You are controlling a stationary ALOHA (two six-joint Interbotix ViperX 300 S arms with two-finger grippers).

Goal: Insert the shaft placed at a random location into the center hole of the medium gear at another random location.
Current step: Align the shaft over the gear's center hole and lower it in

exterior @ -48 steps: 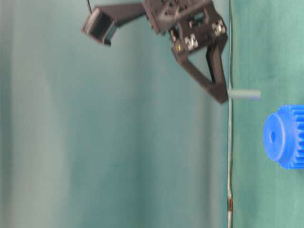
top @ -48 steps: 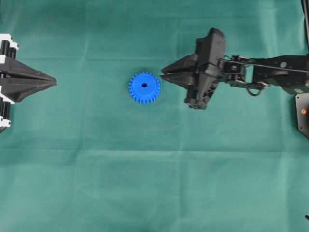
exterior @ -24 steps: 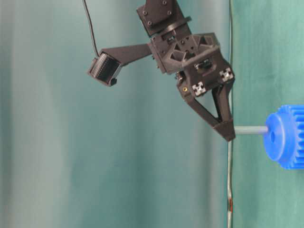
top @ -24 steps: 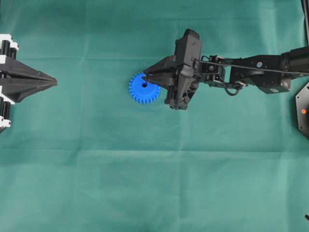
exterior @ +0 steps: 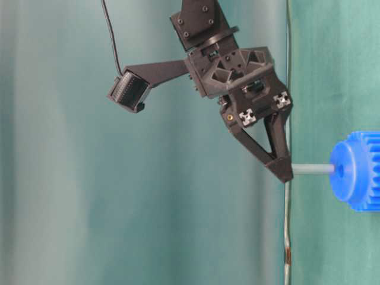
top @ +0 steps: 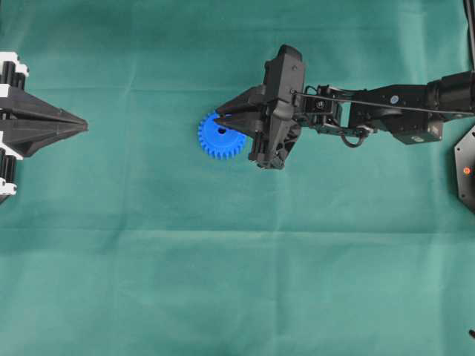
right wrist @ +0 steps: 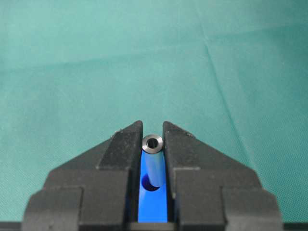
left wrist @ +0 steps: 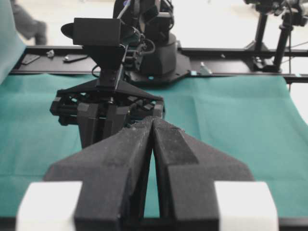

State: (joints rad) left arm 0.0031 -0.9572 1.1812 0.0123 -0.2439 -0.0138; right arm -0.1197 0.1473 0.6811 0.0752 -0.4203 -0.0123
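Observation:
The blue medium gear (top: 216, 142) lies flat on the green cloth. My right gripper (top: 217, 119) hovers over it, shut on the shaft (exterior: 313, 169), a thin grey pin held upright. In the right wrist view the shaft (right wrist: 153, 161) sits between the fingertips (right wrist: 131, 139) with its shiny ring-shaped top end up. Its lower end meets the dark center hole (right wrist: 150, 185) in the blue gear (right wrist: 153, 207). From table level the pin's tip touches the hub (exterior: 341, 172) at the hole. My left gripper (top: 82, 127) is shut and empty at the far left.
Green cloth (top: 237, 282) covers the whole table. The right arm (top: 386, 111) stretches in from the right edge. In the left wrist view my left gripper (left wrist: 153, 122) points at the right arm's gripper body (left wrist: 108, 103), well apart from it.
My right gripper carried the shaft left from beside the gear to over its hub. The shaft's lower end came down onto the center hole. The left arm has not moved.

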